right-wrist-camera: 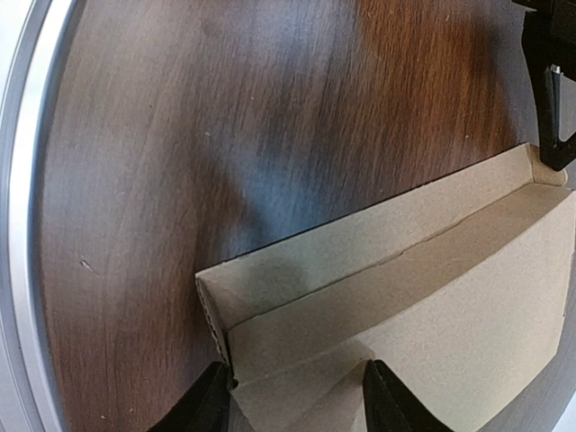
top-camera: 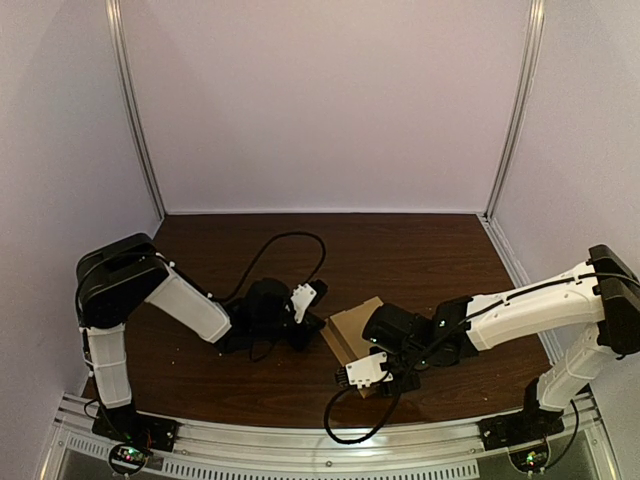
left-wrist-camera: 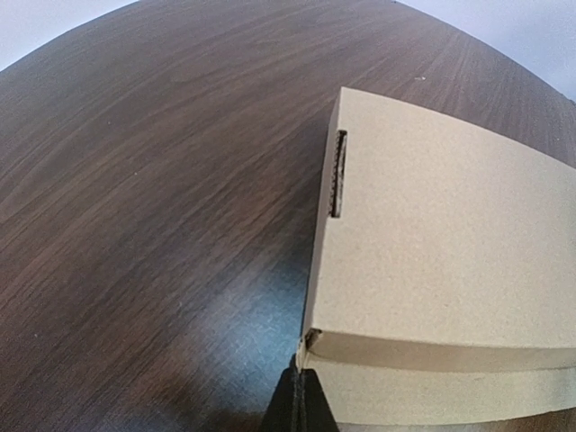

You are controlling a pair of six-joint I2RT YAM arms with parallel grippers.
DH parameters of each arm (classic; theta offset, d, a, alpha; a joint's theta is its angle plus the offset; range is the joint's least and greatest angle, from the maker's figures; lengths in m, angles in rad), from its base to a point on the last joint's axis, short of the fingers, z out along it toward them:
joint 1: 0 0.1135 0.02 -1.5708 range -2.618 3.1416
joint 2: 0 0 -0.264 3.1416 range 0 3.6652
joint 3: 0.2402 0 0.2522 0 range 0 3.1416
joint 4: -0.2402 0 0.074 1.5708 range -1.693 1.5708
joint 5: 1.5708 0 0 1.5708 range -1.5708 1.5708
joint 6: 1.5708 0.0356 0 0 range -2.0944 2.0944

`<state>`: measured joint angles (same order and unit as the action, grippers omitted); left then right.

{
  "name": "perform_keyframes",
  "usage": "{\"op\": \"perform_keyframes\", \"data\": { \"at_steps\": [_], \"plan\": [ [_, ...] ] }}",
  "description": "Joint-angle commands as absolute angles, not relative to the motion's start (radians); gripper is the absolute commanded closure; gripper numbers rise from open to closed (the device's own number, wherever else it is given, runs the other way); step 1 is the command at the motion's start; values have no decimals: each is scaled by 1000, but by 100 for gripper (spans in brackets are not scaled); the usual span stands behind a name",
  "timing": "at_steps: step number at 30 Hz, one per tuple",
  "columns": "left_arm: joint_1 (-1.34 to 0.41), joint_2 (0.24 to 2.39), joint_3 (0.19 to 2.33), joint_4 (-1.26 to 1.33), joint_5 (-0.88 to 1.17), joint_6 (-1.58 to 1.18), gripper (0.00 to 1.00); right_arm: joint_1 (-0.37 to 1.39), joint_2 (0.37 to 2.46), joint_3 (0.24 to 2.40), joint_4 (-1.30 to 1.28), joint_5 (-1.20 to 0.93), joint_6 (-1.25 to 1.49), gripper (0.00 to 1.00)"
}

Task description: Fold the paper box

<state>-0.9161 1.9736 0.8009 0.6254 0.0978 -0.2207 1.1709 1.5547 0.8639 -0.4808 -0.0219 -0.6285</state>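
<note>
Overhead cam wide; wrist cams share box point(left-wrist-camera: 432, 261) close-up.

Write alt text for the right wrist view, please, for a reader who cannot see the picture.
A tan paper box fills the lower right, with one raised wall along its upper edge. The right gripper is open, its black fingertips astride the wall's near corner. The dark wooden table lies behind, and another black finger stands at the far corner.

paper box point(left-wrist-camera: 441, 261) on table point(left-wrist-camera: 135, 225) | left tool point(left-wrist-camera: 299, 400) tips together at corner
</note>
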Motion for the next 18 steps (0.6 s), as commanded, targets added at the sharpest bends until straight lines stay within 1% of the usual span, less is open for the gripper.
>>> {"op": "perform_keyframes", "data": {
  "at_steps": [1,10,18],
  "plan": [
    [-920,1979,830,607,118,-174,100,1163,1587,868,-533,-49,-618,50],
    [-935,1970,875,522,110,-118,100,1163,1596,867,-533,-52,-621,50],
    [-942,1968,944,396,86,-83,100,1162,1597,867,-535,-56,-621,51]
  ]
}}
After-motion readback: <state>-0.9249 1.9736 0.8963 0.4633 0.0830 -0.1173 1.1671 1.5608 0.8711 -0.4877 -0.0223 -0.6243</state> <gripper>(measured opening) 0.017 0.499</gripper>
